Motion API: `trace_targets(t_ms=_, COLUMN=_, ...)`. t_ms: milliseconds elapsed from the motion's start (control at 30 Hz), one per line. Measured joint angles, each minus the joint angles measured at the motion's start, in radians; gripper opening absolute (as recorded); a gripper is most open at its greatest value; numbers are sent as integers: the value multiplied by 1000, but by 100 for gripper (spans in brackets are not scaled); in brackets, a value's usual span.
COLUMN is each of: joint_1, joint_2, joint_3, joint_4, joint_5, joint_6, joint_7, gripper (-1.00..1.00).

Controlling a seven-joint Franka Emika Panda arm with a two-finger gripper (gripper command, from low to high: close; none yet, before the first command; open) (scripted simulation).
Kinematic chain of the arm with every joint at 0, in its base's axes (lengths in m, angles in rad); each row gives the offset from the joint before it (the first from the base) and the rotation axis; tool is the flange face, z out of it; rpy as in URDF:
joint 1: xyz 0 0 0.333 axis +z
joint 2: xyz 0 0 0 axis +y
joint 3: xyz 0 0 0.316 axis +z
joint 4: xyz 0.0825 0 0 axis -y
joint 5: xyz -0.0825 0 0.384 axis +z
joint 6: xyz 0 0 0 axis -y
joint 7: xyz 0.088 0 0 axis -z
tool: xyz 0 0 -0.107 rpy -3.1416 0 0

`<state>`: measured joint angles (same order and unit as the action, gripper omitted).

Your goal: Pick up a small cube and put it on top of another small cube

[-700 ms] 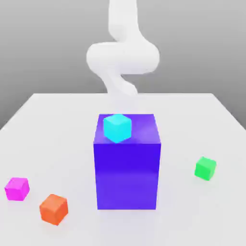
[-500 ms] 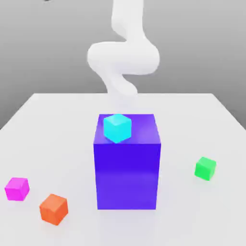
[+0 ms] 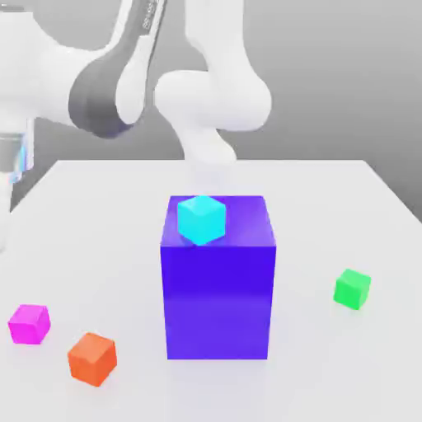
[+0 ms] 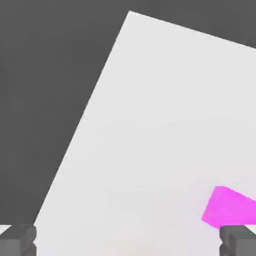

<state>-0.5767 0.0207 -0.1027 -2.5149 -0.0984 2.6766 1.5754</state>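
The small magenta cube (image 3: 29,323) rests on the white table near the front of the exterior view's left. In the hand view the same magenta cube (image 4: 231,207) lies close to one of my fingertips (image 4: 239,241). My gripper (image 4: 128,243) is open, its two dark fingertips far apart with nothing between them, and it looks down on the table from above. My arm (image 3: 107,86) reaches across the upper left of the exterior view, high over the table's left side.
A big blue-purple block (image 3: 218,297) stands mid-table with a cyan cube (image 3: 201,218) on top. An orange cube (image 3: 92,358) sits just right of the magenta one. A green cube (image 3: 353,288) lies on the exterior view's right. The table edge (image 4: 85,125) borders dark floor.
My arm's forearm and hand have swung into the upper left of the exterior view, over the table's left side. None of the cubes has moved.
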Motion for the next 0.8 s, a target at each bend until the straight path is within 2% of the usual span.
trace_targets(t_ms=200, joint_1=-75, joint_2=204, joint_3=-2, joint_4=-40, joint_5=160, joint_6=111, joint_7=35, gripper=0)
trace_targets(t_ms=333, joint_1=-110, joint_2=349, joint_3=35, joint_4=-15, joint_5=202, joint_6=222, joint_7=14, gripper=0)
trace_targets(t_ms=367, joint_1=-115, joint_2=372, joint_3=41, joint_4=-11, joint_5=206, joint_6=241, joint_7=11, gripper=-100)
trace_targets(t_ms=600, joint_1=-117, joint_2=372, joint_3=42, joint_4=-11, joint_5=204, joint_6=242, joint_7=12, gripper=-100)
trace_targets(t_ms=800, joint_1=-95, joint_2=187, joint_3=12, joint_4=-40, joint_5=156, joint_6=106, joint_7=43, gripper=-100)
